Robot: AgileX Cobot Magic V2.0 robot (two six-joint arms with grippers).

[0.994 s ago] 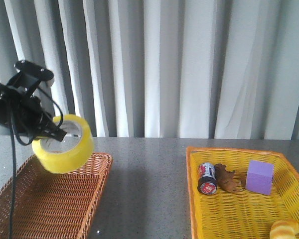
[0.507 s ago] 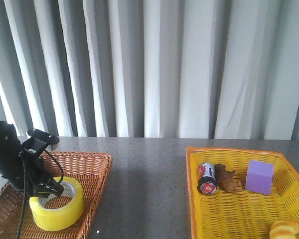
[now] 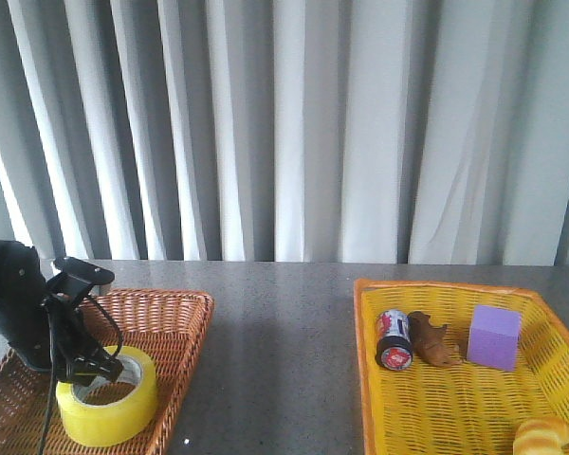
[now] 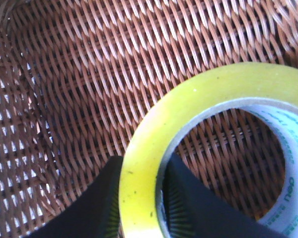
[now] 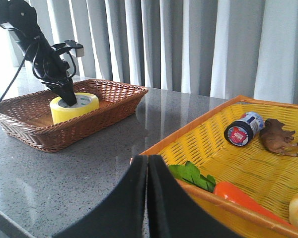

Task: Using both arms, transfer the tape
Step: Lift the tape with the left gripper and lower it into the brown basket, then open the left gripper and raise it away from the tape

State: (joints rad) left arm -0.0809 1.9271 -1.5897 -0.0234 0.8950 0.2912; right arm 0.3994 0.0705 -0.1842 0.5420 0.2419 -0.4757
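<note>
While tape (image 3: 106, 408) sits on floor of brown wicker basket (image 3: 175, 313), left gripper (image 4: 141, 198) clamps its wall, one finger inside core. Right gripper (image 5: 148, 198) closed, empty. Advice: open fully, lift straight, avoid snagging roll.

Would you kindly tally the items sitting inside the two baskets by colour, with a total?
Yellow: 2, the tape and the bread piece
Brown: 1, the animal figure
Purple: 1, the block
Red-and-black: 1, the can
Orange: 1, the carrot
Total: 6
</note>
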